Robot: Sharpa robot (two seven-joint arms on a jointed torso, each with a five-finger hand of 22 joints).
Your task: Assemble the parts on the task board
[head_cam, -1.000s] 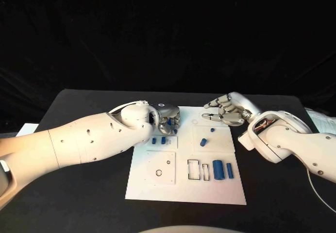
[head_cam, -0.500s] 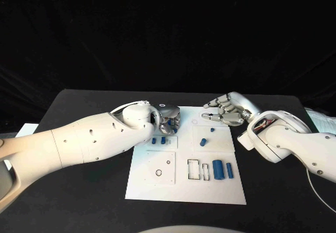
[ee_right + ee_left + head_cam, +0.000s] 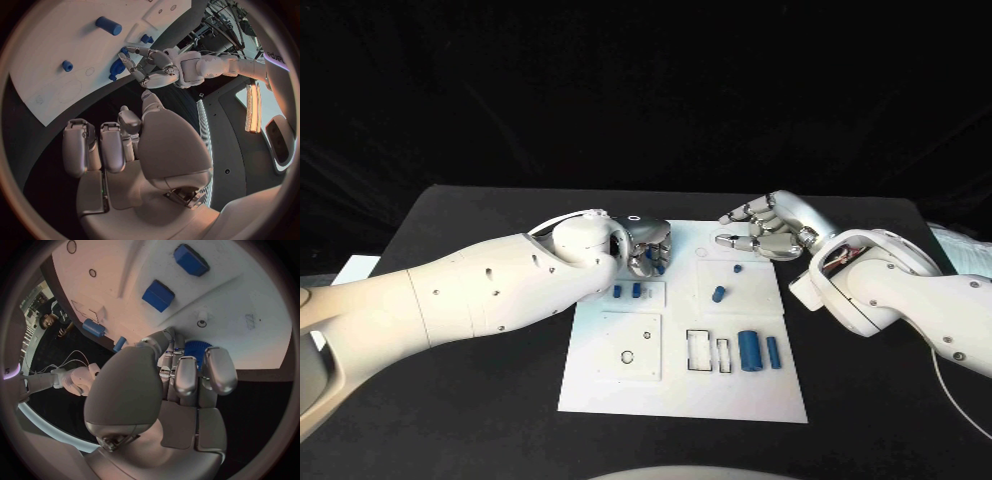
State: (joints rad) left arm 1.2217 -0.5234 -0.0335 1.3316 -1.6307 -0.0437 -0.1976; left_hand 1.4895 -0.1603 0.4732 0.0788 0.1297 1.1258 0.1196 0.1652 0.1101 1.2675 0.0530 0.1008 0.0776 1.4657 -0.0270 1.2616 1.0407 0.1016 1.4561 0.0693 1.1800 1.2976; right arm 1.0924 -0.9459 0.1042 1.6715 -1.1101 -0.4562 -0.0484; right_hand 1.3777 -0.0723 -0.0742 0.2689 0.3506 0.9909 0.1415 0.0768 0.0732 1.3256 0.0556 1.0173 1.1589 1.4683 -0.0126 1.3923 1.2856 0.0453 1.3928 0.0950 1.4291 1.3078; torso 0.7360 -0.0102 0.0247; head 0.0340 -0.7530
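Note:
The white task board [image 3: 682, 385] lies in the middle of the black table. My left hand [image 3: 645, 247] hovers over the board's far left corner and pinches a round, ridged blue part [image 3: 196, 350] between thumb and fingers; the same part [image 3: 115, 70] also shows in the right wrist view. My right hand [image 3: 769, 229] hangs over the board's far right corner, fingers loosely curled and apart, holding nothing. On the board sit two small blue blocks [image 3: 627, 291], a blue peg [image 3: 718, 293], a tiny blue piece [image 3: 737, 267] and two blue cylinders [image 3: 759, 349].
Outlined recesses [image 3: 707, 349] and a plate with small holes [image 3: 632, 345] mark the board's near half. A pale sheet [image 3: 358, 266] lies at the table's left edge and white items [image 3: 961, 245] at its right edge.

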